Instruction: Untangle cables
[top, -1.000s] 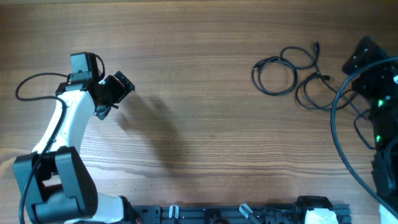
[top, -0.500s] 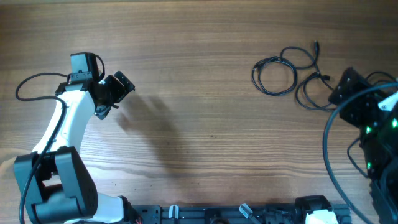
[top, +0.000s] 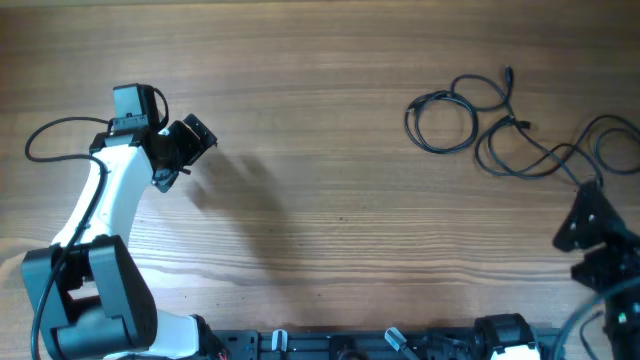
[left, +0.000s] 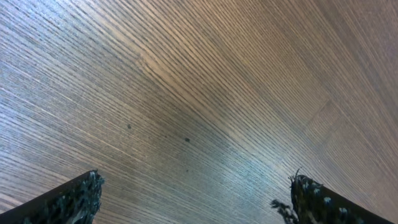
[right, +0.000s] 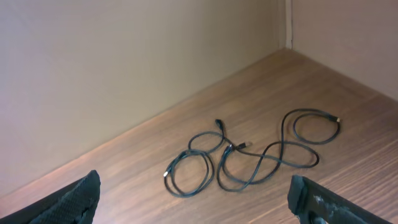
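Right end effector (top: 578, 222), fingers spread wide and empty, hangs at the near right of the counter (top: 320, 100); the cables (top: 497, 127) lie in loose loops ahead of it, touching and crossing. Best judged approach: take one strand near a plug, clear of crossings. Left end effector (top: 190, 140), likewise spread and empty, sits far left

The left arm (top: 100, 205) rises from its base in the lower left of the overhead frame. Its white link slants up to a black wrist, and the left gripper (top: 190, 143) is turned toward the right. Its fingers (left: 73, 200) stand wide apart, holding nothing. The right arm (top: 612, 285) sits folded in the lower right corner. The right gripper (top: 583, 222) points toward the top of the frame, likewise spread wide and empty.
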